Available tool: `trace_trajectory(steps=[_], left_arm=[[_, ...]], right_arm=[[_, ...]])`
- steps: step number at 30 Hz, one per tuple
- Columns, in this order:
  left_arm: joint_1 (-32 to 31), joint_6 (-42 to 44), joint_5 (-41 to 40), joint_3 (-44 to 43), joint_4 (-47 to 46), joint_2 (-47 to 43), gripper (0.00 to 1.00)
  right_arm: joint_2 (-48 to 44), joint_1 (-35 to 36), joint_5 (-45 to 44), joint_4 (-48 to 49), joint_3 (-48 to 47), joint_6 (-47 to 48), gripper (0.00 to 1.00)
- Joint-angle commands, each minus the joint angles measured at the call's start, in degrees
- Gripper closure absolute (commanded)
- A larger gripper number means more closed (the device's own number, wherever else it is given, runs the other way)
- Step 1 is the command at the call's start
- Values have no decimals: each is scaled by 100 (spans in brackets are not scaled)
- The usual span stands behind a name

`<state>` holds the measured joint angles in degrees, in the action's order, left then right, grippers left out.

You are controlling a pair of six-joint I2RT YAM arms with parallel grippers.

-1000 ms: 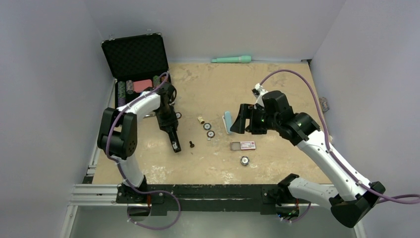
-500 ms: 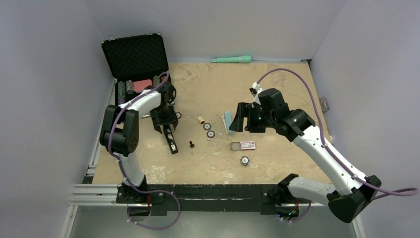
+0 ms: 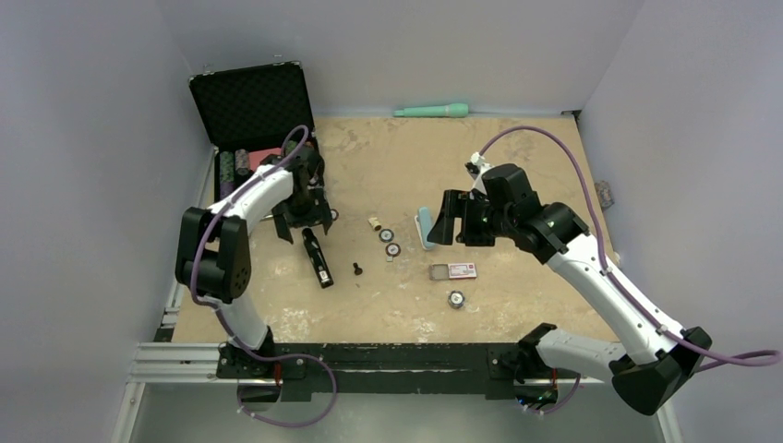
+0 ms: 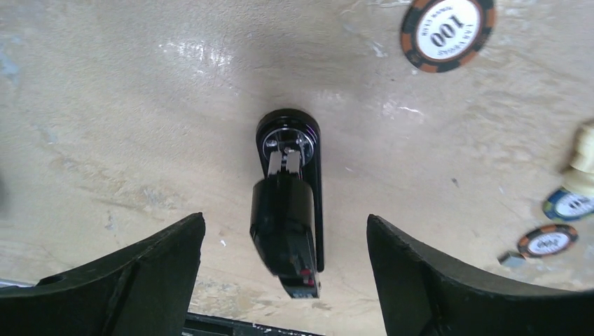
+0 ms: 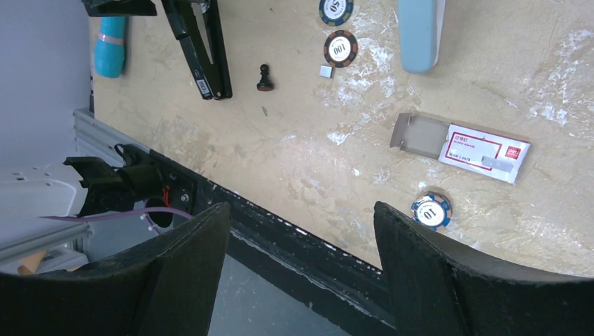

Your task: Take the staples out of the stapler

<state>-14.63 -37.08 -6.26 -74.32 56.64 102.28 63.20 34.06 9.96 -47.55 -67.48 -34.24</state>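
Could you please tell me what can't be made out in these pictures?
- Whether the stapler is loaded: in the left wrist view, its own upper part covers the channel.
- Case contents: in the top external view, the left arm covers part.
- Pale blue object: in the right wrist view, it is cut off by the top edge.

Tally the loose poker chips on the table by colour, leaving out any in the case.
Orange-and-black chips: 2
Blue-and-white chips: 2
Total: 4
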Motion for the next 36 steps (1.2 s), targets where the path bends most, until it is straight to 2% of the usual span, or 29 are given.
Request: trace_trajectory(steps=[1, 10, 14, 21, 25, 31, 36], left_arm=[[44, 132, -45, -322, 214, -695, 11], [39, 332, 461, 235, 65, -2074, 10], [39, 435, 599, 402, 346, -2733, 8], [40, 864, 390, 579, 804, -4056, 6], [46, 1028, 504, 873, 715, -5120, 0], [40, 1050, 270, 1139, 1031, -6239, 0], [44, 954, -98, 1389, 941, -7171, 0]], right_arm=[[-134, -16, -93, 156, -12, 80, 21], [353, -5, -341, 455, 403, 268, 24], [387, -10, -599, 756, 668, 304, 23], [779, 7, -575, 1208, 895, 767, 22], [1213, 31, -786, 1350, 843, 878, 20], [1820, 34, -949, 1604, 728, 980, 17], [2071, 39, -1167, 1887, 839, 996, 17]])
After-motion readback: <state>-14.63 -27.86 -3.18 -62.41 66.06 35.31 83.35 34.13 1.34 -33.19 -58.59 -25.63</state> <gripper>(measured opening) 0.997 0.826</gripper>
